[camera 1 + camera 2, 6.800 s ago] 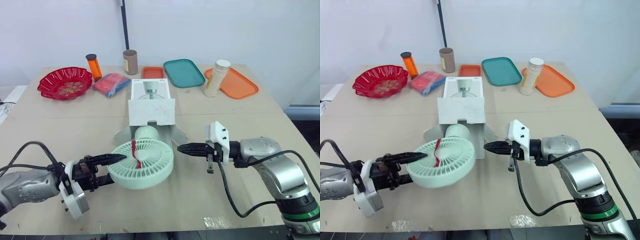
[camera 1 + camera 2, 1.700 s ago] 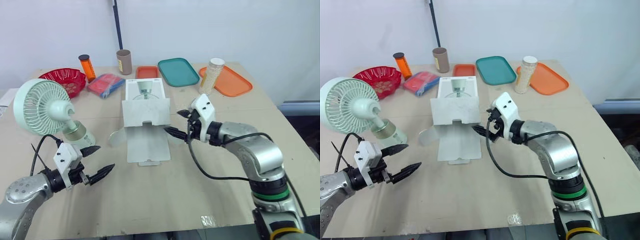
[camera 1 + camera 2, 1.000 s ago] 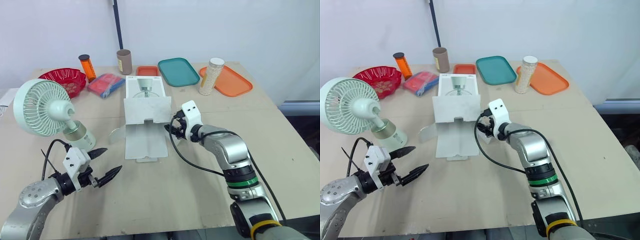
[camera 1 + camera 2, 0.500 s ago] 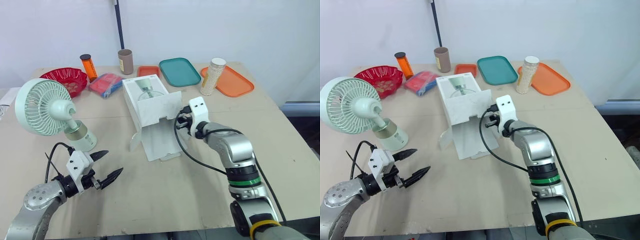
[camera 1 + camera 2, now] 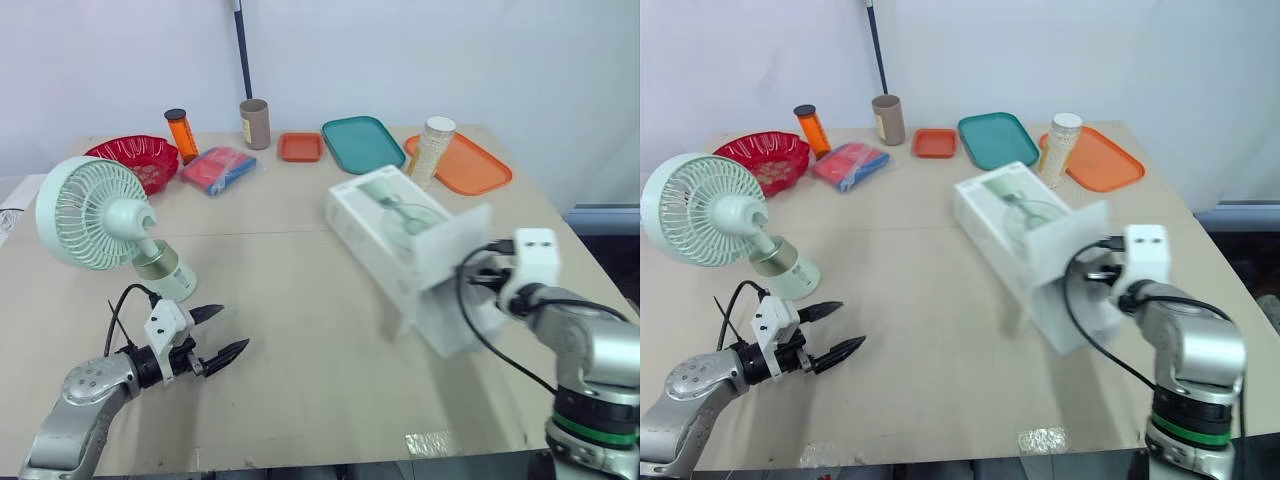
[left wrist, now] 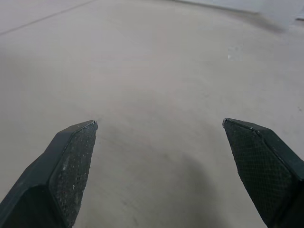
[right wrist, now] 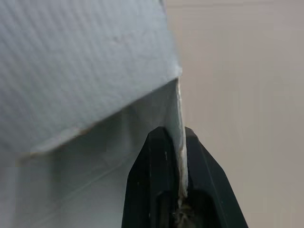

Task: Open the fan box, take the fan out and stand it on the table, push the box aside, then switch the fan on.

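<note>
In the head view, the pale green round-grilled plastic fan (image 5: 100, 215) stands upright on its base on the beige table (image 5: 310, 400), a red bowl (image 5: 135, 163) just behind it, so the taking-out looks done. The white cardboard fan box (image 5: 400, 235), printed with a fan picture, is well to the right of the fan and tilted, pinched by a flap in the right gripper (image 5: 478, 280). That hold likely serves to drag it aside. The left gripper (image 5: 234, 328) sits low just in front of the fan's base, probably placed for the switch

In the left wrist view, its black fingers (image 6: 71, 161) are spread wide over bare table, holding nothing

In the right wrist view, the right gripper (image 7: 176, 142) is closed narrow on the box's thin white flap edge
</note>
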Robot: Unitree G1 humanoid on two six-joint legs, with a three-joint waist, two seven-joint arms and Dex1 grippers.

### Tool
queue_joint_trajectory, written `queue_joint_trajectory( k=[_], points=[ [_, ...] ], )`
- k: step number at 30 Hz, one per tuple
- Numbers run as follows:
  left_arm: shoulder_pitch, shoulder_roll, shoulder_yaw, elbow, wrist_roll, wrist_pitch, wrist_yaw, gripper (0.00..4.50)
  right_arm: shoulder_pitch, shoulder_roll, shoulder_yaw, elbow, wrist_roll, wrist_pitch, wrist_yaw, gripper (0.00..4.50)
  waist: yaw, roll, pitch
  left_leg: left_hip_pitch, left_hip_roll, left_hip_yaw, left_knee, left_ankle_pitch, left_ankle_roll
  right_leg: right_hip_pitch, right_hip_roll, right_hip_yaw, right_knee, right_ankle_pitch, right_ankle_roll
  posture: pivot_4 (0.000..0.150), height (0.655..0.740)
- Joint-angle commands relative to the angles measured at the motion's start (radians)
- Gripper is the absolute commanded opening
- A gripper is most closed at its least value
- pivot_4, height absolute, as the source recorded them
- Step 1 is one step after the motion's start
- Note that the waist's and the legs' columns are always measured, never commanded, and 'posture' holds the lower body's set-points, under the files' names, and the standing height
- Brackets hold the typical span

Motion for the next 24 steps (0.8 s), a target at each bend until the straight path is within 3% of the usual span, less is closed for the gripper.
queue_joint_trajectory(
  k=[1, 6, 8, 10, 12, 14, 16, 17, 20, 24],
  points=[
    [-0.042, 0.003, -0.018, 0.019, 0.009, -0.033, -0.027, 4.5, -0.01, -0.027, -0.108, 0.024, -0.052, -0.038, -0.07, 0.14, -0.002, 0.0, 0.0, 0.001, 0.001, 0.0, 0.0, 0.0, 0.0, 0.0, 0.001, 0.0, 0.0, 0.0, 0.0, 0.15, 0.74],
    [-0.089, 0.006, -0.024, 0.063, 0.012, -0.04, -0.041, 4.5, -0.031, -0.022, -0.112, 0.029, -0.036, -0.045, -0.066, 0.14, -0.012, 0.002, -0.001, 0.003, 0.001, 0.004, -0.001, -0.001, 0.002, 0.0, 0.002, 0.005, 0.002, 0.0, 0.0, 0.15, 0.74],
    [-0.092, 0.005, -0.026, 0.067, 0.015, -0.043, -0.043, 4.5, -0.038, -0.001, -0.103, 0.033, -0.041, -0.046, -0.085, 0.66, -0.012, 0.002, -0.001, 0.004, 0.002, 0.005, -0.001, -0.002, 0.004, 0.0, 0.003, 0.006, 0.002, 0.0, 0.0, 0.15, 0.74],
    [-0.088, 0.004, -0.026, 0.061, 0.015, -0.043, -0.043, 4.5, -0.023, 0.005, -0.07, 0.022, -0.023, -0.048, -0.058, 1.36, -0.011, 0.002, -0.001, 0.005, 0.002, 0.005, -0.001, -0.002, 0.005, 0.001, 0.004, 0.007, 0.002, 0.0, 0.0, 0.15, 0.74],
    [-0.084, 0.003, -0.027, 0.054, 0.015, -0.041, -0.042, 4.5, -0.003, -0.007, -0.037, 0.008, -0.002, -0.045, -0.019, 2.44, -0.011, 0.002, -0.001, 0.005, 0.002, 0.005, -0.001, -0.002, 0.005, 0.001, 0.003, 0.007, 0.002, 0.0, 0.0, 0.15, 0.74],
    [-0.075, 0.003, -0.026, 0.044, 0.013, -0.037, -0.039, 4.5, 0.047, -0.065, 0.012, -0.012, 0.022, -0.064, 0.058, 3.15, -0.01, 0.002, -0.001, 0.005, 0.002, 0.005, -0.001, -0.002, 0.005, 0.001, 0.003, 0.007, 0.002, 0.0, 0.0, 0.15, 0.74],
    [-0.068, 0.002, -0.026, 0.037, 0.011, -0.035, -0.036, 4.5, 0.098, -0.135, 0.019, -0.003, 0.043, -0.078, 0.13, 4.19, -0.007, 0.003, -0.001, 0.005, 0.001, 0.005, -0.001, -0.002, 0.005, 0.001, 0.003, 0.006, 0.002, -0.001, 0.0, 0.15, 0.74],
    [-0.065, 0.002, -0.026, 0.035, 0.011, -0.035, -0.035, 4.5, 0.139, -0.188, 0.024, 0.001, 0.051, -0.097, 0.181, 4.38, -0.004, 0.003, -0.001, 0.005, 0.001, 0.004, -0.001, -0.002, 0.005, 0.001, 0.002, 0.006, 0.002, -0.001, 0.001, 0.15, 0.74],
    [-0.064, 0.003, -0.025, 0.033, 0.008, -0.032, -0.035, 4.5, 0.259, -0.333, 0.01, 0.015, 0.061, -0.162, 0.306, 4.38, 0.003, 0.003, -0.001, 0.005, 0.0, 0.004, 0.0, -0.002, 0.005, 0.003, 0.001, 0.006, 0.001, -0.002, 0.002, 0.15, 0.74],
    [-0.078, 0.005, -0.023, 0.045, 0.01, -0.031, -0.033, 4.5, 0.244, -0.429, -0.063, 0.052, 0.065, -0.201, 0.342, 4.38, -0.003, 0.003, -0.001, 0.01, 0.001, 0.004, 0.0, -0.003, 0.006, 0.008, 0.003, 0.006, 0.0, -0.002, 0.002, 0.15, 0.74]
  ],
)
